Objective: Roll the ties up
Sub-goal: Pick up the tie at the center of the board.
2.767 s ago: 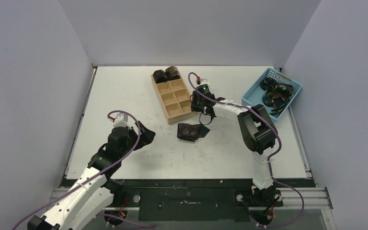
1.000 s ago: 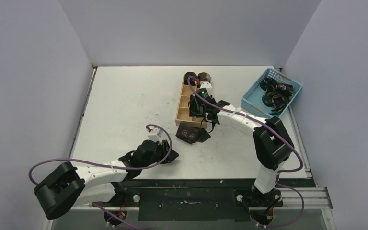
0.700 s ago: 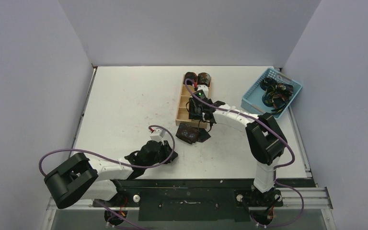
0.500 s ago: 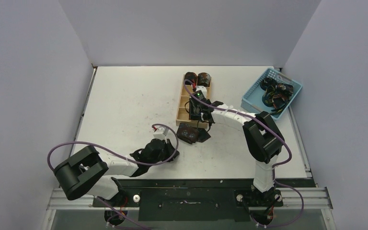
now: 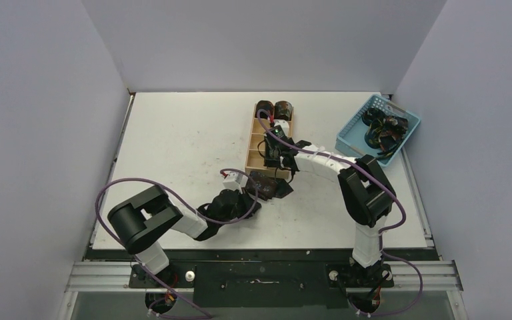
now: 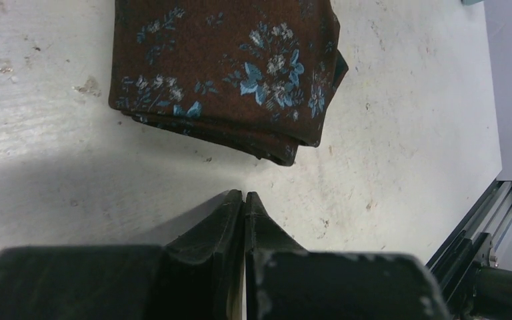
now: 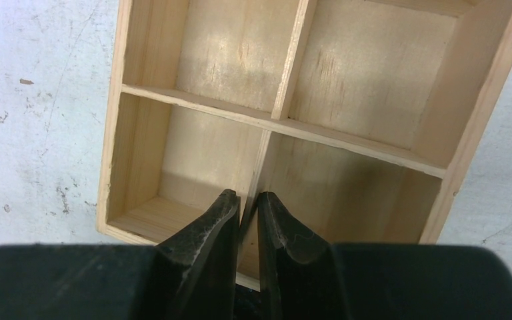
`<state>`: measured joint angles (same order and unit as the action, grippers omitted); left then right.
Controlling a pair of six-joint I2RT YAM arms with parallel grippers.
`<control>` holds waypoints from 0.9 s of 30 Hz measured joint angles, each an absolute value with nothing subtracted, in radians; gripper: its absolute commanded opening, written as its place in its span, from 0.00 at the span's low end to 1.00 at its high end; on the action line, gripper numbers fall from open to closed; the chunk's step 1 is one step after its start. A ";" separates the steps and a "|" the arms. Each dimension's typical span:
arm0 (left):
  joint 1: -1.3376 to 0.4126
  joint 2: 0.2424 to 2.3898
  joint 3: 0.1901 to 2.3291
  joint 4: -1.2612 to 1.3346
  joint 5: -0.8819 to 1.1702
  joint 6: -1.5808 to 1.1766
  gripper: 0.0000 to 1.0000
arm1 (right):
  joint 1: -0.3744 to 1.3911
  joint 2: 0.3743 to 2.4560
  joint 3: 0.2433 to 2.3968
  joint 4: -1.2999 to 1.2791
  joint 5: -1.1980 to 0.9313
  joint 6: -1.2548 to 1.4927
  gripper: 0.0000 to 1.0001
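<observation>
On the table (image 5: 173,133), just beside the tray (image 5: 251,143), a folded tie (image 6: 227,67) lies flat, not yet rolled. The left gripper (image 6: 245,197) is shut and empty near it; the right gripper (image 7: 247,200) pinches the tray's middle wall. Next, probably, the left jaws must open to take the tie's edge.

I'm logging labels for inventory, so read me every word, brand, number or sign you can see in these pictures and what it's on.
No text can be read in any view.
The folded brown necktie shows only a blue and white flower print, with no label visible.
The tan wooden compartment tray is bare wood with no marking.
The light blue plastic basket is too small in the top view to tell any lettering.
</observation>
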<state>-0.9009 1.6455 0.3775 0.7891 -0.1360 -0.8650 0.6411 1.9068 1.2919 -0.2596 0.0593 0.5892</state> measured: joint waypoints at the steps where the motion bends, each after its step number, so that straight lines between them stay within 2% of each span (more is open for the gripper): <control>1: -0.901 1.658 0.382 0.804 -0.137 -0.870 0.00 | 0.641 1.907 1.292 -0.260 0.056 0.592 0.09; 4: -0.901 1.689 0.397 0.834 -0.142 -0.880 0.00 | 0.641 1.908 1.291 -0.260 0.047 0.601 0.05; 27: -0.891 1.800 0.523 0.869 -0.172 -0.877 0.00 | 0.628 1.888 1.229 -0.181 0.019 0.662 0.05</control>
<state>-0.8906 1.8000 0.5228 0.8688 -0.1722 -0.8772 0.6281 1.8877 1.2285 -0.1810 0.0193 0.6617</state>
